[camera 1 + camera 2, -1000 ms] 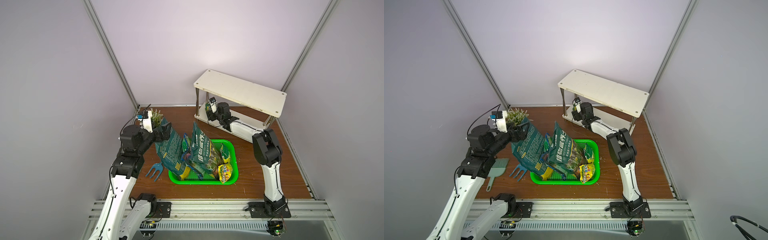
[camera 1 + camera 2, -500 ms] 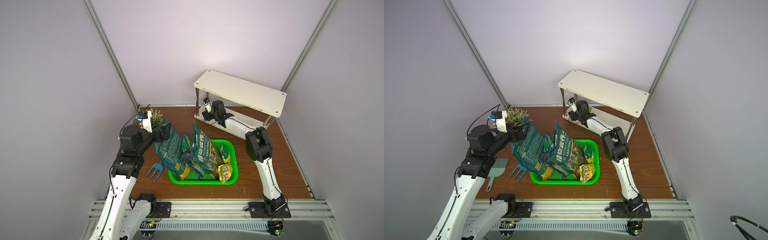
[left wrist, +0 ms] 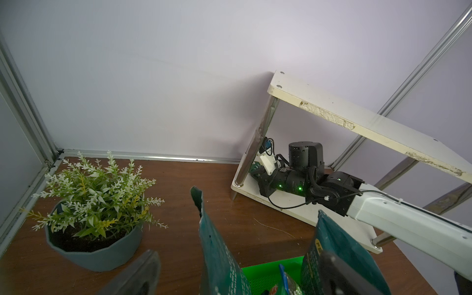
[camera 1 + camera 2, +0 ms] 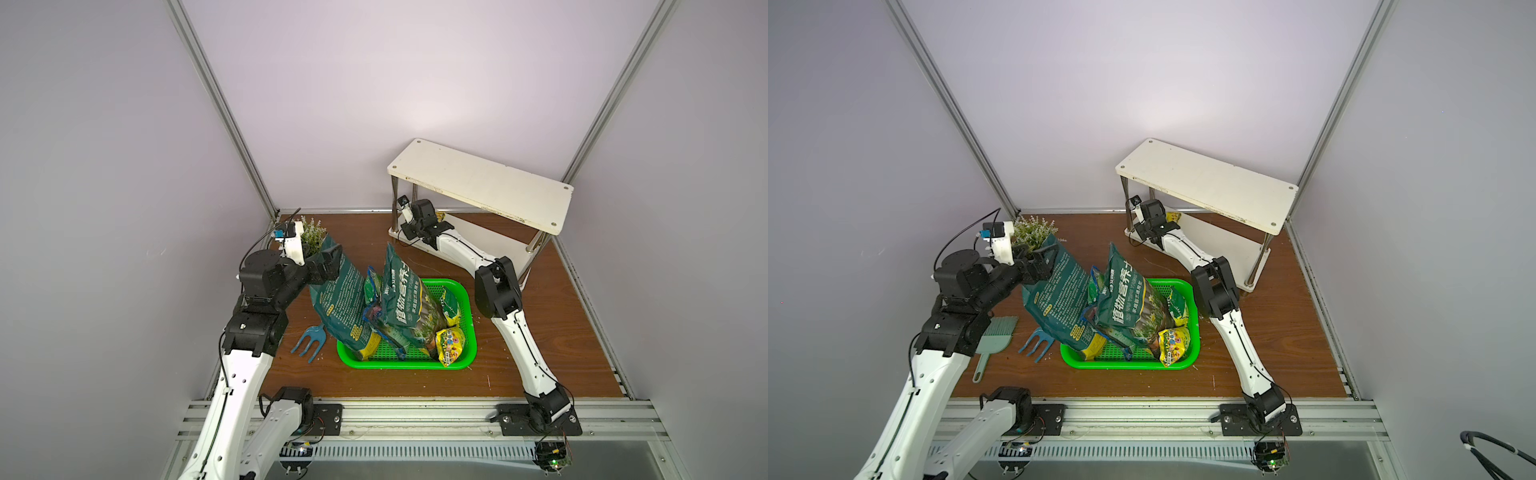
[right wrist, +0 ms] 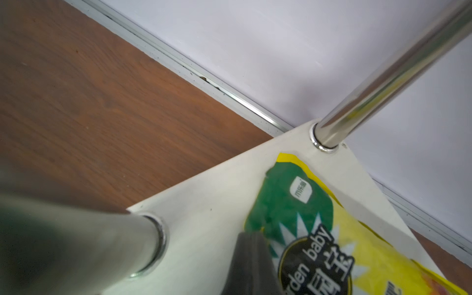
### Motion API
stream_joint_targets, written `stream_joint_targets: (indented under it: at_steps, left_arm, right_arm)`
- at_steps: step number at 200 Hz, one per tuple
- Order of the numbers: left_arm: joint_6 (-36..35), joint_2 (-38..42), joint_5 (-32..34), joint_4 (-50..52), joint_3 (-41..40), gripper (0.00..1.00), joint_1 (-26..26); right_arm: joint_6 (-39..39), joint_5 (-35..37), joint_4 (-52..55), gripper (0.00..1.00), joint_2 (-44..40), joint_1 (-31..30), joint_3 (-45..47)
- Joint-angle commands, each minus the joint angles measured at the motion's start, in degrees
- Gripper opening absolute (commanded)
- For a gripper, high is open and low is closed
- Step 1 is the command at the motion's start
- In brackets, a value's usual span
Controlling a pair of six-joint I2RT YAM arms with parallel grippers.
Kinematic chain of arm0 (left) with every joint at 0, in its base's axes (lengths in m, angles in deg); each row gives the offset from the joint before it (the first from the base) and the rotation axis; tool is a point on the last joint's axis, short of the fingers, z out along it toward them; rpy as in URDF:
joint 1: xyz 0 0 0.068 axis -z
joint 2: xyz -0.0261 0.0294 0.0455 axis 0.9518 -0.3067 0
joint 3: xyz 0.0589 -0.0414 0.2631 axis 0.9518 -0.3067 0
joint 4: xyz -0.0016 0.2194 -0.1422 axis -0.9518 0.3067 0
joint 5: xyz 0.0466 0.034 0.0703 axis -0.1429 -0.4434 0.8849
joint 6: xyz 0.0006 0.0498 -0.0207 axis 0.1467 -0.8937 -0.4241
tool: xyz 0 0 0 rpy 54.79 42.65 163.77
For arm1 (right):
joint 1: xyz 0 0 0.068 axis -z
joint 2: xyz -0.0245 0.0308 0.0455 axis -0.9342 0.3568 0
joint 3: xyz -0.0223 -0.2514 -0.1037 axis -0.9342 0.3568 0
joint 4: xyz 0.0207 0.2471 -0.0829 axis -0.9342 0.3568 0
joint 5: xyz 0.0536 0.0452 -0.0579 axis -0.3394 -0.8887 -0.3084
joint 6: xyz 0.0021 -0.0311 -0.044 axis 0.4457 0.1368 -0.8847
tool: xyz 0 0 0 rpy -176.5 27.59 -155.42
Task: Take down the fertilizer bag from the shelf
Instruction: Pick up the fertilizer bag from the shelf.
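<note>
The shelf [image 4: 478, 183] [image 4: 1204, 178] [image 3: 357, 122] stands at the back right, two white boards on chrome legs. The fertilizer bag [image 5: 319, 217], yellow with a green patch, lies flat on the lower board [image 5: 217, 204]; only a yellow sliver [image 4: 440, 215] [image 4: 1174, 216] shows in both top views. My right gripper [image 5: 251, 245] [image 4: 409, 226] reaches under the top board near the left-end legs. It is shut, with the bag's near edge pinched at its tips. My left gripper [image 3: 237, 278] [image 4: 330, 259] hangs open astride the top of a dark green bag [image 3: 217, 255], not touching it.
A green basket [image 4: 463, 291] in the middle holds several upright bags and a small yellow packet [image 4: 451, 345]. A potted plant [image 4: 311, 235] [image 3: 94, 204] stands at the back left. A blue hand fork [image 4: 309, 338] and a teal brush [image 4: 994, 336] lie at the front left.
My right gripper has slid left along the lower board toward the shelf's end legs and closed at the bag's edge. The left arm has not moved.
</note>
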Motion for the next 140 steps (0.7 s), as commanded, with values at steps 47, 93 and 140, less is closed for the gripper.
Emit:
stream_joint_targets:
  at_steps: [47,93,140]
  left_arm:
    - [-0.18,0.73,-1.17,-1.03,-0.41,1.00,-0.69]
    - [-0.09,1.58,-1.45,-1.20,-0.68,1.00,-0.75]
    - [-0.12,1.79,-1.53,-1.31,-0.74,1.00,-0.78]
  right_arm:
    - [2.54,1.24,-21.17,0.00,-24.75,0.09,33.33]
    - [4.74,0.88,-32.47,0.00,-40.23,0.63,52.01]
    - [6.24,-2.74,-38.00,0.00,-53.99,0.67,65.48]
